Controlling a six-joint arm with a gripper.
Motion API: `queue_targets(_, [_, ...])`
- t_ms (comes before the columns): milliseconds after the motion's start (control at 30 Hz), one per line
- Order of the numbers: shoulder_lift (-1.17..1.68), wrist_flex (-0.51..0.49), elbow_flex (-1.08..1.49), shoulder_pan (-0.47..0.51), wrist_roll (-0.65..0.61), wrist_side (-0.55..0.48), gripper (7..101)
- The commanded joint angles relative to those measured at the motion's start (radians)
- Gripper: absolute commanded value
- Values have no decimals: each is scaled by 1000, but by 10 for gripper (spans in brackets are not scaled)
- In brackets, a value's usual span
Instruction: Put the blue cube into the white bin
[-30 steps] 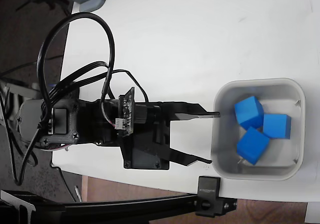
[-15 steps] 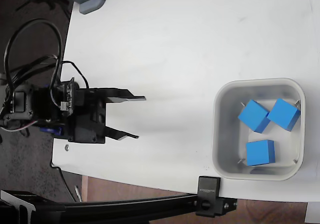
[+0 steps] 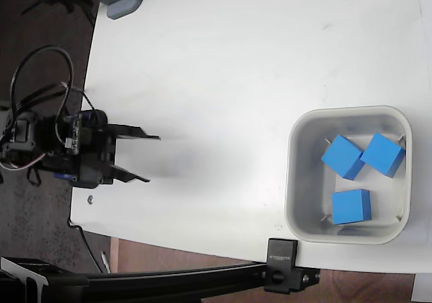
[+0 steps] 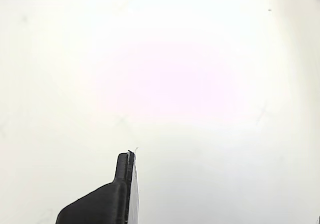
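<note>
With three alike blue cubes [image 3: 352, 205] lying inside the white bin [image 3: 294, 175] at the right of the fixed view, appears complete: tool [image 3: 150, 158] spread, empty, well apart at the counter [image 3: 236, 60] left edge.

Bare table [image 3: 236, 80] lies between jaws and white bin [image 3: 297, 175].

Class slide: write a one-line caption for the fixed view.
Three blue cubes lie in the white bin; the open, empty pincer sits far left at the table's edge.
</note>
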Motion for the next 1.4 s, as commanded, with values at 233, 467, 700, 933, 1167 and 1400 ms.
queue_targets(233, [29,-12,0,-109,18,127,1003])
queue_targets(467, [29,-14,0,-114,11,124,1003])
queue_targets(700, [29,-14,2,-133,15,143,1003])
queue_targets(933, [29,-14,2,-133,14,143,995])
queue_targets(1167, [29,-15,2,-133,14,143,987])
queue_targets(1400, [29,-15,2,-133,17,146,984])
